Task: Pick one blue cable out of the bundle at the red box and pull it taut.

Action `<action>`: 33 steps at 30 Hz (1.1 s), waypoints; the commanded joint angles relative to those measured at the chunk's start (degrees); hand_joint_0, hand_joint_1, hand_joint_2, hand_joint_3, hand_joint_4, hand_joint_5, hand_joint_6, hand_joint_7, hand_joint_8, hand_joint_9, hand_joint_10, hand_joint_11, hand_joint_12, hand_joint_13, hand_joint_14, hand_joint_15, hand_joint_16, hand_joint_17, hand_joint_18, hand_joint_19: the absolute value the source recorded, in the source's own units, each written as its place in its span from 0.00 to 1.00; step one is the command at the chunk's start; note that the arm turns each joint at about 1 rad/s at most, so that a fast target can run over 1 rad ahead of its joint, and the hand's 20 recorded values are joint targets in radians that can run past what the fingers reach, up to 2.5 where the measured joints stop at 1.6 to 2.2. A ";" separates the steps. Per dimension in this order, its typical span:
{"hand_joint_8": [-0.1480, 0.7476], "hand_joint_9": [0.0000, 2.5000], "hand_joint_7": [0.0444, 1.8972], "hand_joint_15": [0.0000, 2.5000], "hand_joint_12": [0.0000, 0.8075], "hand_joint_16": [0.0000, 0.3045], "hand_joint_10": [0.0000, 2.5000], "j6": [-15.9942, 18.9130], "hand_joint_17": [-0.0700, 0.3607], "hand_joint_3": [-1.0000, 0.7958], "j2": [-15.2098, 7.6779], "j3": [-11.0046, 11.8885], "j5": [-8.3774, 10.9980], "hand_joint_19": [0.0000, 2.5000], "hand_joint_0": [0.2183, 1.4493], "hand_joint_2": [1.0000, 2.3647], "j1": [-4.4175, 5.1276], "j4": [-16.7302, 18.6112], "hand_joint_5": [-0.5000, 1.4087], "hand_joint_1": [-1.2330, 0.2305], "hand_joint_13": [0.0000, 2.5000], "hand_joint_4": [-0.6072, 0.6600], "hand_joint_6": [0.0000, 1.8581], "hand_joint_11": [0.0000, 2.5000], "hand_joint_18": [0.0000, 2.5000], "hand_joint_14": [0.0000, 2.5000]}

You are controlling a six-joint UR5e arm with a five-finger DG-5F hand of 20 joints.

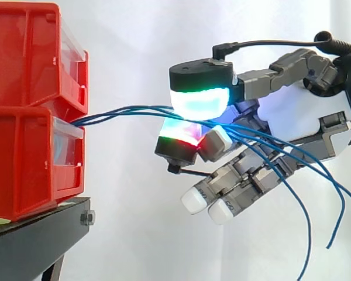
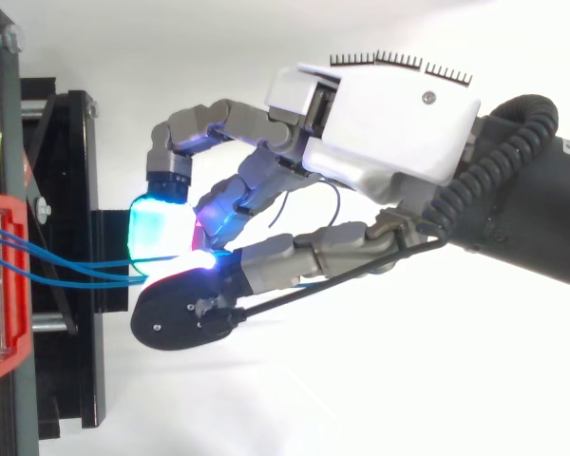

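Side view: two red bins stacked at left on the black stand [image 1: 35, 240], white curtain [image 1: 134, 47] behind. Blue cables [image 1: 123, 111] come out at the seam between the upper red bin [image 1: 29, 52] and the lower red bin [image 1: 23, 164] and run right in a shallow arc, several strands close together. The hand [image 1: 304, 111] comes in from the right, well clear of the bins, fingers curled. Its pads [image 1: 200, 100] close from above and below on the strands, upper one glowing cyan-white, lower one green and red, so it's a pinch on the cables. Can't tell whether one strand or several sit in the pinch. Past the pads the strands fan out and droop loose under the palm to the lower right.

Top view: red bin front [image 2: 17, 323] at the left edge, black stand [image 2: 76, 190] beside it. Blue cables [image 2: 66, 266] cross the gap from the bin to the glowing pads [image 2: 157, 228], converging there. Hand [image 2: 389, 123] fingers curled in around that spot
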 commanded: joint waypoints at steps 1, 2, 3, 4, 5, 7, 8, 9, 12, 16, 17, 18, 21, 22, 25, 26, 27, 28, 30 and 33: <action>0.51 0.40 0.76 0.13 0.53 0.19 0.01 0.28 0.46 0.36 -0.02 -0.07 0.00 0.12 0.43 0.01 0.00 -0.14 0.15 0.25 0.30 0.60 0.49 0.45 0.28 0.00; 0.51 0.40 0.76 0.13 0.53 0.19 0.01 0.28 0.46 0.36 0.07 -0.07 0.00 0.11 0.43 0.01 0.00 -0.14 0.15 0.25 0.30 0.61 0.49 0.46 0.28 0.00; 0.51 0.40 0.74 0.13 0.53 0.19 0.01 0.28 0.47 0.34 0.07 -0.07 0.00 0.11 0.43 0.01 0.00 -0.14 0.15 0.25 0.29 0.61 0.49 0.45 0.28 0.00; 0.51 0.40 0.73 0.13 0.53 0.19 0.01 0.28 0.47 0.34 -0.02 0.02 0.00 0.11 0.43 0.01 0.00 -0.14 0.15 0.25 0.29 0.62 0.49 0.45 0.28 0.00; 0.51 0.40 0.72 0.13 0.53 0.19 0.01 0.28 0.47 0.32 -0.02 0.02 0.00 0.11 0.42 0.00 0.00 -0.14 0.15 0.25 0.29 0.62 0.49 0.45 0.28 0.00; 0.51 0.40 0.71 0.13 0.53 0.19 0.01 0.28 0.47 0.28 0.07 -0.07 0.00 0.11 0.43 0.00 0.00 -0.14 0.16 0.25 0.29 0.63 0.49 0.45 0.28 0.00; 0.51 0.40 0.72 0.13 0.53 0.19 0.01 0.28 0.46 0.28 0.07 0.02 0.00 0.10 0.44 0.00 0.00 -0.14 0.16 0.24 0.29 0.63 0.49 0.45 0.28 0.00; 0.51 0.40 0.73 0.13 0.53 0.19 0.01 0.28 0.46 0.28 0.07 0.02 0.00 0.10 0.45 0.00 0.00 -0.14 0.16 0.24 0.30 0.64 0.49 0.45 0.29 0.00; 0.50 0.40 0.72 0.13 0.53 0.19 0.01 0.28 0.46 0.28 -0.02 0.02 0.00 0.09 0.47 0.00 0.00 -0.14 0.16 0.23 0.30 0.63 0.49 0.45 0.29 0.00; 0.50 0.40 0.72 0.13 0.52 0.18 0.01 0.28 0.45 0.28 0.07 -0.07 0.00 0.10 0.47 0.00 0.00 -0.14 0.15 0.23 0.30 0.63 0.49 0.45 0.29 0.00; 0.50 0.40 0.71 0.13 0.53 0.18 0.01 0.28 0.45 0.28 -0.02 0.02 0.00 0.10 0.47 0.00 0.00 -0.14 0.15 0.23 0.30 0.64 0.49 0.45 0.29 0.00; 0.50 0.40 0.71 0.13 0.53 0.18 0.01 0.28 0.45 0.28 -0.02 0.02 0.00 0.10 0.47 0.00 0.00 -0.14 0.15 0.23 0.30 0.64 0.49 0.45 0.29 0.00; 0.50 0.39 0.67 0.13 0.53 0.18 0.01 0.28 0.45 0.28 -0.02 -0.07 0.00 0.10 0.41 0.00 0.00 -0.14 0.15 0.23 0.30 0.65 0.49 0.45 0.28 0.00; 0.50 0.39 0.67 0.13 0.53 0.18 0.01 0.28 0.46 0.28 -0.02 -0.07 0.00 0.10 0.40 0.00 0.00 -0.14 0.15 0.23 0.29 0.66 0.49 0.45 0.28 0.00; 0.50 0.39 0.68 0.13 0.53 0.19 0.01 0.28 0.46 0.28 -0.02 0.02 0.00 0.11 0.35 0.00 0.00 -0.14 0.15 0.22 0.29 0.66 0.48 0.45 0.27 0.00; 0.50 0.38 0.68 0.14 0.53 0.19 0.01 0.28 0.46 0.28 -0.02 -0.07 0.00 0.12 0.34 0.00 0.00 -0.06 0.15 0.22 0.29 0.66 0.48 0.45 0.27 0.00; 0.50 0.38 0.68 0.14 0.53 0.19 0.01 0.28 0.46 0.28 -0.02 0.02 0.00 0.12 0.31 0.00 0.00 -0.06 0.15 0.22 0.28 0.67 0.48 0.45 0.27 0.00; 0.51 0.38 0.68 0.14 0.53 0.19 0.01 0.28 0.46 0.28 -0.02 -0.07 0.00 0.12 0.31 0.00 0.00 -0.14 0.15 0.22 0.28 0.67 0.48 0.45 0.27 0.00; 0.52 0.39 0.68 0.14 0.54 0.19 0.01 0.28 0.47 0.28 0.07 -0.07 0.00 0.12 0.29 0.00 0.00 -0.14 0.15 0.23 0.28 0.67 0.48 0.45 0.26 0.00; 0.52 0.39 0.68 0.14 0.54 0.20 0.01 0.28 0.47 0.28 0.07 -0.07 0.00 0.13 0.28 0.00 0.00 -0.14 0.16 0.26 0.28 0.68 0.48 0.45 0.26 0.00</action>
